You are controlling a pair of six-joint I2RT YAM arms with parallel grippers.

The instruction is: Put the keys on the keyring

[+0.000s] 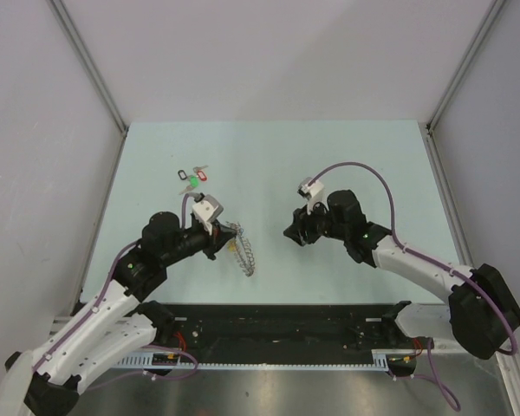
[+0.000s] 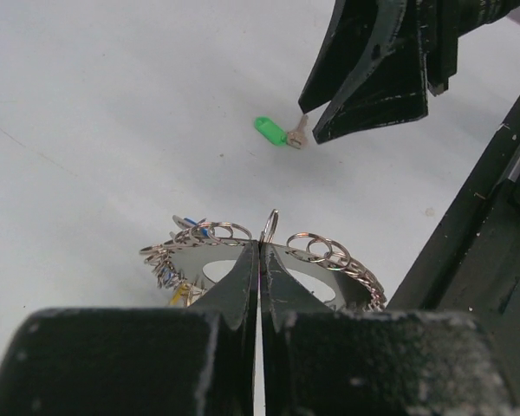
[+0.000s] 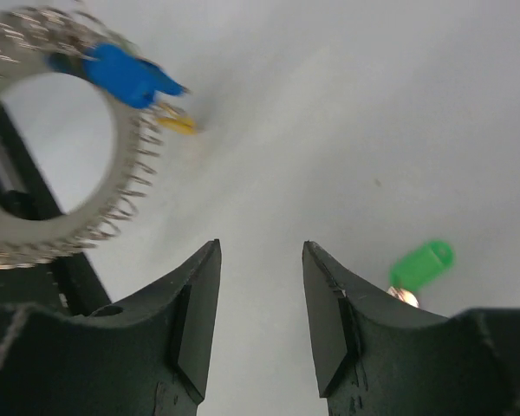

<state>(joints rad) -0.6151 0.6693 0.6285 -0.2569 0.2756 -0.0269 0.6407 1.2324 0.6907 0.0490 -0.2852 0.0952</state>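
My left gripper (image 1: 218, 245) is shut on the rim of the keyring (image 1: 243, 250), a large grey ring of coiled wire held on edge well above the table. In the left wrist view the jaws (image 2: 260, 245) pinch the keyring (image 2: 329, 256) with small split rings along it. The blue-tagged key (image 3: 126, 74) hangs on the keyring (image 3: 35, 234). The green-tagged key (image 2: 276, 132) lies on the table. My right gripper (image 1: 292, 232) is open and empty well to the side of it; the green tag (image 3: 422, 264) shows right of its right finger (image 3: 329, 295).
A bunch of keys with black, red and green tags (image 1: 193, 178) lies on the pale table behind the left arm. A small yellow piece (image 3: 178, 124) shows by the keyring. The black rail (image 1: 269, 325) runs along the table's near edge.
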